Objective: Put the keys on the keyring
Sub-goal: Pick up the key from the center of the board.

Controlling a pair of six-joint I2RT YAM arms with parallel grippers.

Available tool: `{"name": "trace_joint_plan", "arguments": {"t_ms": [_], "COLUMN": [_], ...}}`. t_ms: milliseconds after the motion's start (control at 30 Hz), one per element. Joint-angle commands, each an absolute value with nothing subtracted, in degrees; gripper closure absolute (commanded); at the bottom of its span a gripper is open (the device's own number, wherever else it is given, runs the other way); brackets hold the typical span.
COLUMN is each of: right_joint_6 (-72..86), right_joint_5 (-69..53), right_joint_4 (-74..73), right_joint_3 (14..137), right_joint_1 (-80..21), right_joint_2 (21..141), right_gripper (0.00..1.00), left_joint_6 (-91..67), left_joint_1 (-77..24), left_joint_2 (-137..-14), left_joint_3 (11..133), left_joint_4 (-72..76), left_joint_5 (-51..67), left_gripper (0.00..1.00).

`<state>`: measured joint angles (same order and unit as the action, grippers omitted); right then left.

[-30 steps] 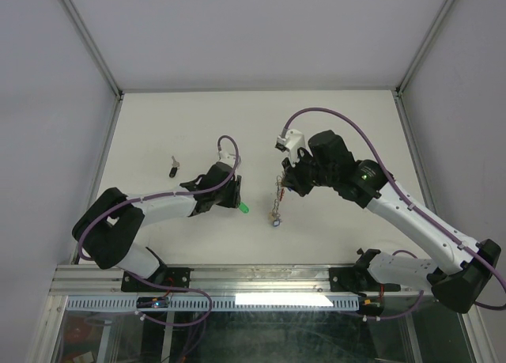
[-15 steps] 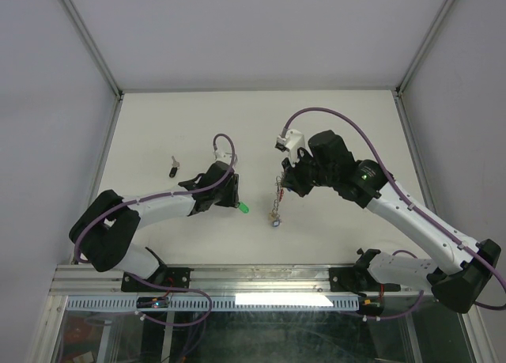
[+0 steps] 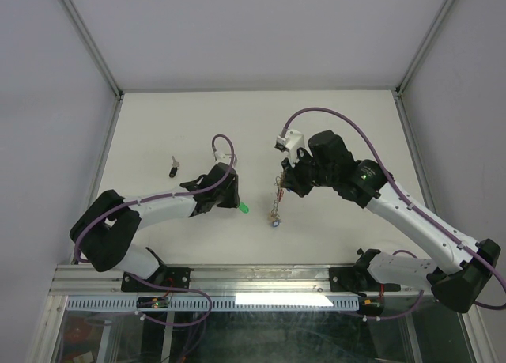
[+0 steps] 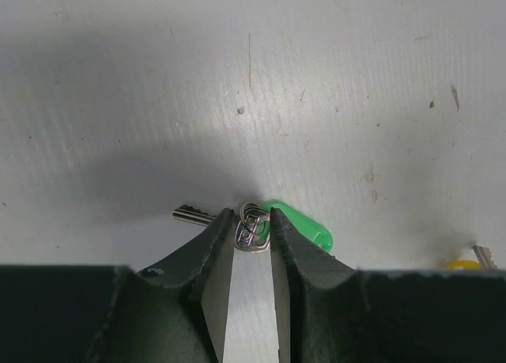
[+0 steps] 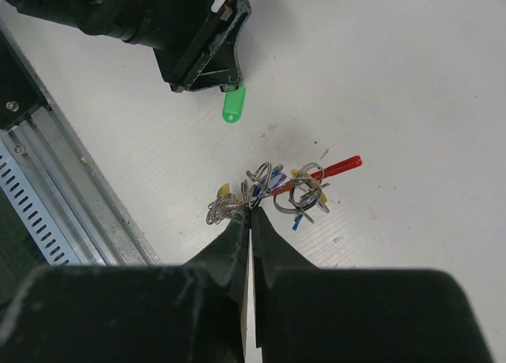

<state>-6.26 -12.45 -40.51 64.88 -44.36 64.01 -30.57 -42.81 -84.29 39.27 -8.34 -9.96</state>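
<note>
Arms bent inward, wrists low over mid tabletop [image 3: 158,126].
Left gripper [image 4: 253,235] closing on ring of green key [image 4: 307,227]; right gripper [image 5: 250,214] clamps keyring [image 5: 294,186] nearby; open tabletop toward far edge.

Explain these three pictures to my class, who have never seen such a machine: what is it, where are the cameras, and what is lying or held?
These are two robot arms bolted at the near edge of a white table. One picture looks down from above; the other two come from a camera on each wrist. The left end effector is closing on the small metal ring of a green-capped key. The right end effector pinches a bunch of silvery rings with a red plastic arc. A black-capped key lies loose on the table.
</note>
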Motion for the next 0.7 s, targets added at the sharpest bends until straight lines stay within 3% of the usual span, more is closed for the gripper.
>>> {"name": "trace_joint_plan", "arguments": {"t_ms": [0,467,667], "right_joint_6": [-5.36,-5.27,-5.19], "right_joint_5": [-13.43,-13.78,-13.8], "right_joint_4": [-36.52,-36.44,-36.43], "right_joint_3": [65.34,65.21,65.13], "right_joint_1": [-44.58,-44.58,-44.57], "right_joint_2": [63.28,63.31,63.2], "right_gripper": [1.0,1.0,1.0], "left_joint_6": [-31.73,-31.64,-31.6], "left_joint_1": [-43.32,-43.4,-43.38], "left_joint_2": [-84.59,-85.61,-85.78], "left_joint_3": [40.01,39.56,39.65], "left_joint_4": [-5.63,-5.45,-4.98], "left_joint_5": [-9.93,-9.66,-9.18], "left_gripper": [0.77,0.82,0.89]}}
